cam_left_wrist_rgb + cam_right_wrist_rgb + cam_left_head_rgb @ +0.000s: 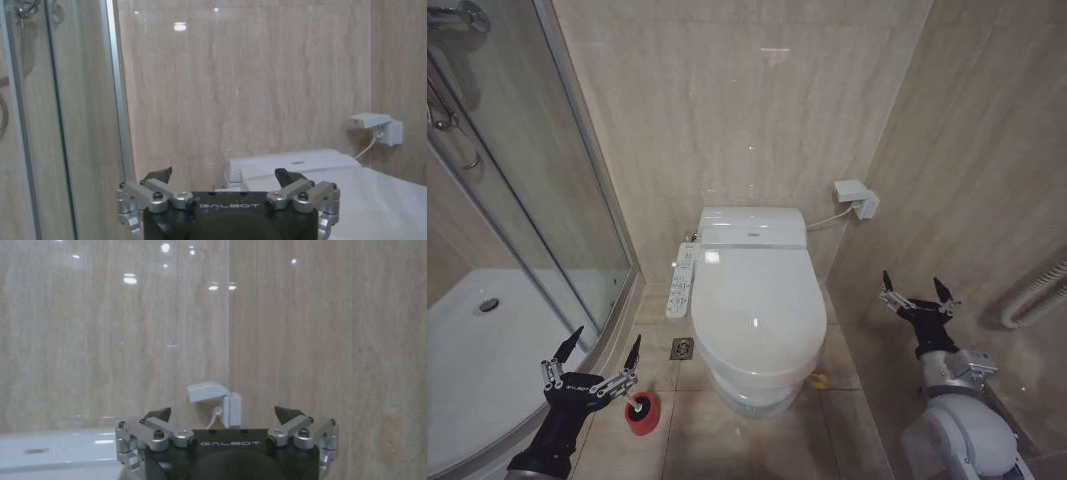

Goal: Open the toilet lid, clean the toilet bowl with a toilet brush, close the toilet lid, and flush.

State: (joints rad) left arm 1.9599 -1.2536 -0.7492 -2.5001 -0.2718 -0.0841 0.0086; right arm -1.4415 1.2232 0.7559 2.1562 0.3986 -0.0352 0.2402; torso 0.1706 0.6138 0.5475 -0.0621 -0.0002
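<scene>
Both claws, left (pixel 599 352) and right (pixel 916 288), hang open and empty flanking the toilet, since the lid (pixel 757 310) lies shut, awaiting lifting.

Likely a home bathroom: toilet (pixel 757 300), glass shower enclosure (pixel 517 200), tiled walls (pixel 757 100).

The toilet lid (pixel 757 305) is big, white and shiny, and it lies flat and shut over the toilet bowl (pixel 752 395). The toilet brush (pixel 638 407) stands in a little red cup on the floor (just left of the bowl's front).
</scene>
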